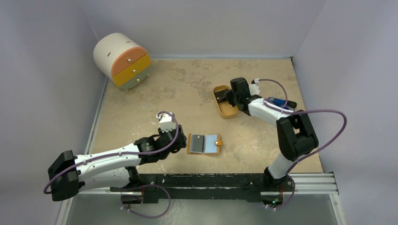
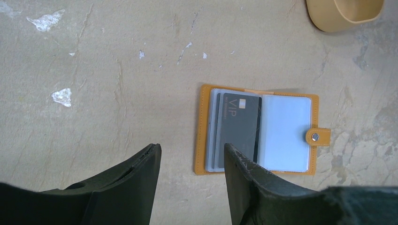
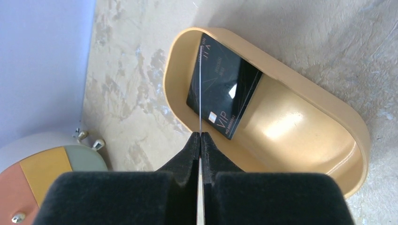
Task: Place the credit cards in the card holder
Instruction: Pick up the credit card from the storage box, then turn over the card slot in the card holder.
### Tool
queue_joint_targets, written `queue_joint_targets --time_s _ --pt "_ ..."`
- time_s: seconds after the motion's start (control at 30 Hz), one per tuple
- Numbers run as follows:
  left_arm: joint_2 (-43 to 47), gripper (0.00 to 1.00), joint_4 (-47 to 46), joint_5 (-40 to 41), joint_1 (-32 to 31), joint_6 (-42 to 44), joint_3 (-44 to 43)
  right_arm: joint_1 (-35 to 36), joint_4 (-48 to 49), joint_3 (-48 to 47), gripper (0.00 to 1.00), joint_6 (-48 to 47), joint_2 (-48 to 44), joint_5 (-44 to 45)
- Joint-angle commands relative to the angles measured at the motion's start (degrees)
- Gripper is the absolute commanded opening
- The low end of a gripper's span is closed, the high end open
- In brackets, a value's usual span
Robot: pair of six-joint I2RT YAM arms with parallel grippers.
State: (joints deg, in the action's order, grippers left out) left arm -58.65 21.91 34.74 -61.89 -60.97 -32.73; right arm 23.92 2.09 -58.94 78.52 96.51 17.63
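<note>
The orange card holder (image 1: 204, 143) (image 2: 202, 136) lies open on the table, pale blue sleeves up, snap tab on its right. A dark grey credit card (image 2: 241, 124) marked VIP sits in its left sleeves. My left gripper (image 1: 181, 143) (image 2: 192, 150) hovers open just left of the holder, with nothing between the fingers. My right gripper (image 1: 230, 97) (image 3: 201, 134) is shut on a credit card (image 3: 200, 84) seen edge-on as a thin line, over the orange oval tray (image 1: 224, 111) (image 3: 356, 126). Another black credit card (image 3: 225, 89) leans inside the tray.
A round white drawer unit (image 1: 123, 60) (image 3: 37, 168) with orange and yellow fronts lies at the back left. A blue-and-black gadget (image 1: 280, 102) sits right of the right arm. Walls close the table on the left, back and right.
</note>
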Motion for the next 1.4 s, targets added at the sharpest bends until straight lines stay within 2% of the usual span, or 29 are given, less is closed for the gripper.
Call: queue_joint_targets --time_s 0.0,0.17,0.23,0.3,0.43,0.57,0.73,0.9,1.0,1.13,1.23,1.37 --pt "0.43 0.51 -0.70 1.57 0.28 -0.97 -1.65 -0.27 -3.21 -3.62 0.00 -4.99 -4.90 4.92" --pt "1.95 0.51 2.47 4.14 0.28 -0.76 -3.85 -0.28 -8.00 -5.73 0.00 -13.39 -12.52 5.19" --pt "3.38 0.51 3.90 5.48 0.28 -0.29 -4.89 -0.28 -7.06 -5.48 0.00 -22.00 -17.28 2.73" --pt "4.97 0.51 4.77 6.25 0.28 0.68 -5.72 -0.27 -7.48 -5.29 0.00 -32.39 -22.98 -3.23" --pt "7.40 0.52 3.22 4.47 0.28 4.09 -6.29 0.47 -16.34 -3.57 0.00 -44.89 -31.02 -18.19" --pt "6.83 0.52 -2.39 0.48 0.28 6.38 -5.51 2.57 -23.20 2.94 0.00 -47.23 -36.98 -32.31" --pt "0.57 0.51 -12.98 -5.95 0.28 5.43 -3.55 9.21 -26.43 12.42 0.00 -45.75 -40.74 -36.96" --pt "-8.19 0.48 -20.87 -12.64 0.28 3.60 -3.21 9.48 -25.55 18.24 0.00 -44.35 -43.59 -43.65" --pt "-12.36 0.49 -25.30 -15.32 0.19 3.60 -3.90 9.48 -30.17 19.27 0.00 -44.06 -45.40 -37.20" --pt "-18.39 0.57 -27.50 -18.19 -0.22 5.63 -6.51 9.48 -34.08 22.25 0.00 -38.56 -51.15 -27.99" --pt "-25.01 0.60 -21.26 -16.38 -2.35 8.94 -12.71 9.48 -34.79 24.32 0.00 -34.11 -55.63 -22.89" --pt "-30.43 0.57 -15.25 -12.30 -5.10 11.00 -17.59 9.48 -37.11 24.34 0.00 -32.49 -60.33 -19.40"
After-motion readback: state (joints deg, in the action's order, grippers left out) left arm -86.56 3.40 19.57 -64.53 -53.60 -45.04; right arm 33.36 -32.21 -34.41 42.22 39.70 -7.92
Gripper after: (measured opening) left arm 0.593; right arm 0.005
